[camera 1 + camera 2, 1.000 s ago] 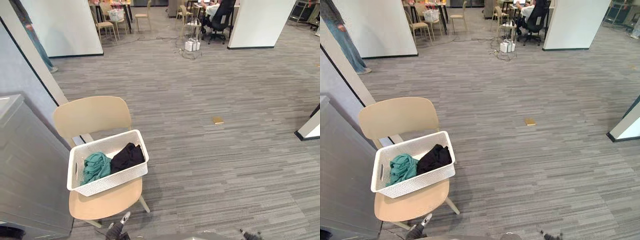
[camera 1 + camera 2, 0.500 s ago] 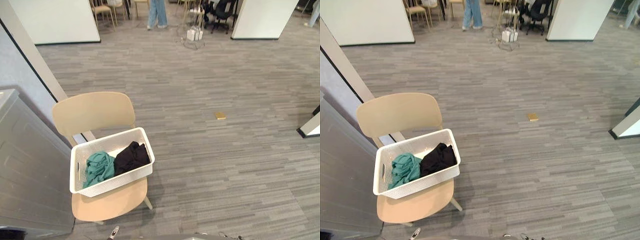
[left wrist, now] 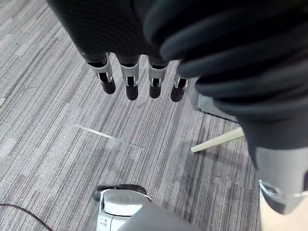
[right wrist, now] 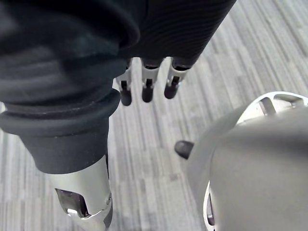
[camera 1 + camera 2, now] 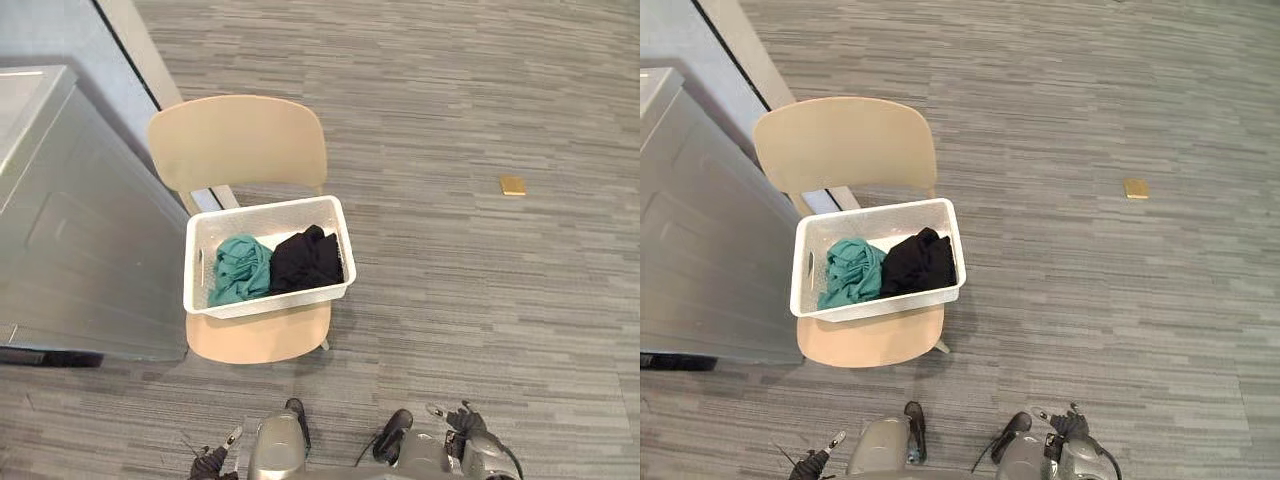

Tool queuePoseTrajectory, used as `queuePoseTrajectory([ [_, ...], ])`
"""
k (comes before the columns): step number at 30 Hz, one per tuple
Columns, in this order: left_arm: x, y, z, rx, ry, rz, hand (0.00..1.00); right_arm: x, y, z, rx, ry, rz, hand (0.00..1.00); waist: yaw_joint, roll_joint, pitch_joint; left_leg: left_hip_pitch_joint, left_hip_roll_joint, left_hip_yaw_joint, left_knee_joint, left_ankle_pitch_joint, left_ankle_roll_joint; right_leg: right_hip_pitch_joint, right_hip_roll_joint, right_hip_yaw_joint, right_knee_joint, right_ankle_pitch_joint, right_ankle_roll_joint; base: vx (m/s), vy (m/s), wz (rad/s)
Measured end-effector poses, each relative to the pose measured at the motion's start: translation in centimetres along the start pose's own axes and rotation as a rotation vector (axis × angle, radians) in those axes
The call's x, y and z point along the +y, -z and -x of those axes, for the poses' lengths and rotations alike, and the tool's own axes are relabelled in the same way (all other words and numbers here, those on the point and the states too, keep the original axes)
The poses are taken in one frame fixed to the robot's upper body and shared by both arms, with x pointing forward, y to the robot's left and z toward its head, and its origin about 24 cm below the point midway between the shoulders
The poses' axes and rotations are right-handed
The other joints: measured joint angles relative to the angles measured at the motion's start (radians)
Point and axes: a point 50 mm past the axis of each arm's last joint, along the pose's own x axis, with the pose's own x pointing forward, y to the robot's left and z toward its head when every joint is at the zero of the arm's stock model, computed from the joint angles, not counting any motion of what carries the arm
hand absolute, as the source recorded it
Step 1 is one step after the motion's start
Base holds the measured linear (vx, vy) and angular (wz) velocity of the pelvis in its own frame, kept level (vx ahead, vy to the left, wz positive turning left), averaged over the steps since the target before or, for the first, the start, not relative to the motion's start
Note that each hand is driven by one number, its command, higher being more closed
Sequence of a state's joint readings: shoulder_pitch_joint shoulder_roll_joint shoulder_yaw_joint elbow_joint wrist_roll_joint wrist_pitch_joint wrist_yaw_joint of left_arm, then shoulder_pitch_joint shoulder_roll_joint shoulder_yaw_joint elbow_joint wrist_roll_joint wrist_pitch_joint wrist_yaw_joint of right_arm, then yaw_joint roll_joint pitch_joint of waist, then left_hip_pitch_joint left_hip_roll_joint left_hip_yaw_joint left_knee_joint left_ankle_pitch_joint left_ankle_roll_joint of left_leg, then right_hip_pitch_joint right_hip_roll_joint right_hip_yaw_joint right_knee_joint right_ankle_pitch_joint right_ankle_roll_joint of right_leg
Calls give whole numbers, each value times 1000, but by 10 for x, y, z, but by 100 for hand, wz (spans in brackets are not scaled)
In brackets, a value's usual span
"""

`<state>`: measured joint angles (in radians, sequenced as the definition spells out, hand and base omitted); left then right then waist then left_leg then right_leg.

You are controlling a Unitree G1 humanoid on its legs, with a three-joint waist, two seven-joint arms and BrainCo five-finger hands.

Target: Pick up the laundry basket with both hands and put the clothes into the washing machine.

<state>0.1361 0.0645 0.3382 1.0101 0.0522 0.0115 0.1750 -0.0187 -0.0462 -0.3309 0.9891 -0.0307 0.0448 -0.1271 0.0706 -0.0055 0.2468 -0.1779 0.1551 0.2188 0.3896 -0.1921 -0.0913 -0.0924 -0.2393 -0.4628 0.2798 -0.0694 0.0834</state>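
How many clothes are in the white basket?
2. A teal one lies in the left half of the basket, and a black one in its right half, touching the teal. More may be hidden underneath.

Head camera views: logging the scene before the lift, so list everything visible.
Laundry basket: one, white, on the chair seat.
Teal garment: one, in the basket's left half.
Black garment: one, in its right half.
Chair: one, beige, beside the washing machine.
Washing machine: one, grey, left of chair.
Small flat object: one, tan, on carpet right of chair.
Left hand: one, black and silver, open, above carpet.
Right hand: one, black and silver, open, above carpet.
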Motion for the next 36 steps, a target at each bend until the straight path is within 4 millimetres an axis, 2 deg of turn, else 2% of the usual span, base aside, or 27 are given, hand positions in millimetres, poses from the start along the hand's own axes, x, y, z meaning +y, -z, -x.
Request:
queuePoseTrajectory([
  [1,5,-4,-1,-17,-8,-17,0,5,2,1,1,-19,23,0,-3,-23,9,-5,-12,-45,15,0,1,10,39,147,42,-100,50,-10,-135,95],
  [3,3,-9,-2,-38,0,-19,0,3,5,2,7,-15,32,0,-7,-36,21,-30,-27,-116,63,0,1,38,91,278,80,-214,51,-31,-237,123],
  [5,-4,-7,0,-42,33,-13,0,-6,15,3,31,6,41,0,-2,-35,29,-58,-49,-236,102,3,-5,74,163,430,163,-311,-4,-67,-334,157],
  [9,-6,-3,4,-47,34,25,0,-13,-6,-2,-23,24,70,0,23,-27,42,-85,-59,-314,2,128,-41,57,184,392,212,-333,-51,-184,-303,119],
  [10,-9,-4,5,-56,40,40,0,-16,-18,-4,-54,34,75,0,27,-11,42,-101,-51,-313,-62,189,-61,44,189,347,196,-318,-73,-224,-234,140],
  [11,-14,-4,6,-59,51,59,0,-23,-30,-7,-85,52,87,0,23,11,37,-104,-41,-296,-236,338,-71,20,199,260,161,-283,-93,-239,-210,165],
  [12,-12,-2,7,-55,45,81,0,-24,-37,-7,-101,55,96,0,25,8,39,-110,-28,-247,-300,387,-68,12,199,204,132,-267,-106,-232,-177,155],
  [13,-11,0,7,-51,38,96,0,-22,-41,-8,-110,54,100,0,25,14,37,-118,-24,-192,-279,375,-66,15,199,171,119,-261,-116,-196,-129,151],
  [14,-8,4,6,-18,24,116,0,-23,-47,-8,-137,60,110,0,20,6,41,-155,1,-38,-99,249,-5,25,182,70,109,-250,-134,-182,-131,140],
  [15,-7,5,6,-11,20,118,0,-25,-49,-8,-141,66,105,0,17,4,40,-164,20,23,-8,202,30,33,173,27,110,-246,-142,-196,-147,171],
  [16,-4,10,5,8,9,120,0,-24,-45,-7,-134,63,112,0,13,-5,35,-154,69,130,154,110,101,55,156,-51,111,-240,-153,-135,-76,136],
  [17,-1,13,5,23,1,117,0,-24,-41,-7,-125,62,119,0,7,-15,27,-119,102,196,225,62,121,73,144,-97,112,-239,-155,-119,-60,172],
  [19,3,18,4,55,-12,115,0,-25,-25,-5,-84,63,123,0,-19,-21,-1,-41,157,272,260,10,111,111,124,-199,104,-239,-155,-44,22,183],
  [20,5,18,2,70,-15,92,0,-24,-1,-2,-6,63,98,0,-44,-25,-43,27,188,312,188,-2,77,130,98,-294,108,-239,-154,-14,300,335],
  [21,13,13,-2,69,-37,66,0,-22,38,6,118,66,36,0,-62,-56,-66,116,140,357,-45,28,-16,178,49,-391,111,-222,-123,26,435,382],
  [22,24,21,-1,99,-62,40,0,-4,59,14,181,25,-15,0,-52,-76,-89,121,98,332,-79,39,-3,197,25,-388,112,-195,-82,46,444,274],
  [23,35,31,1,130,-87,21,0,3,57,14,175,3,-30,0,-51,-99,-106,120,91,329,-58,48,11,207,29,-354,62,-198,-70,53,231,86],
  [25,36,38,2,155,-89,13,0,4,53,13,161,-4,-32,0,-53,-104,-112,114,82,323,-27,66,41,216,27,-325,-5,-141,-41,-36,279,70],
  [26,26,4,-5,31,-42,-104,0,-8,64,19,137,24,-38,0,-84,-79,-58,108,-72,129,16,-88,117,-23,-12,158,398,-223,-72,-82,390,162],
  [27,30,-1,-7,11,-54,-104,0,-2,65,19,143,9,-24,0,-85,-105,-52,97,-79,108,36,-93,111,-38,11,149,337,-200,-78,-63,352,185],
  [29,26,-3,-7,9,-43,-96,0,3,63,19,143,-4,-19,0,-81,-109,-53,79,-69,73,36,-101,109,-40,21,137,313,-184,-60,14,-32,31],
  [31,16,-6,-7,7,-21,-104,0,0,68,19,159,10,-49,0,-82,-108,-49,75,-81,36,-42,-66,86,-133,66,211,378,-201,-87,-13,-12,26],
  [32,14,-16,-9,-14,-17,-110,0,2,75,22,191,22,-96,0,-111,-123,-57,40,-109,-6,1,-54,94,-159,105,276,246,-215,-41,-68,-15,117],
  [33,8,-21,-9,-24,-11,-65,0,-9,78,23,200,56,-120,0,-130,-71,-26,-7,-34,-27,355,-113,66,-119,174,315,155,-221,-30,-50,2,130],
  [34,3,-18,-7,-18,-8,-13,0,-24,84,25,217,90,-106,0,-125,-14,0,42,31,-29,463,-177,8,-93,209,292,220,-217,-58,-26,36,95],
  [35,3,-17,-6,-17,-10,15,0,-27,90,27,242,99,-94,0,-116,-3,14,38,64,-26,529,-189,17,-86,221,281,263,-220,-61,9,65,36],
  [36,7,-9,-3,-9,-30,61,0,-31,100,32,274,106,-81,0,-100,7,12,-14,123,-12,670,-136,64,-77,226,263,319,-254,-61,94,14,16],
])
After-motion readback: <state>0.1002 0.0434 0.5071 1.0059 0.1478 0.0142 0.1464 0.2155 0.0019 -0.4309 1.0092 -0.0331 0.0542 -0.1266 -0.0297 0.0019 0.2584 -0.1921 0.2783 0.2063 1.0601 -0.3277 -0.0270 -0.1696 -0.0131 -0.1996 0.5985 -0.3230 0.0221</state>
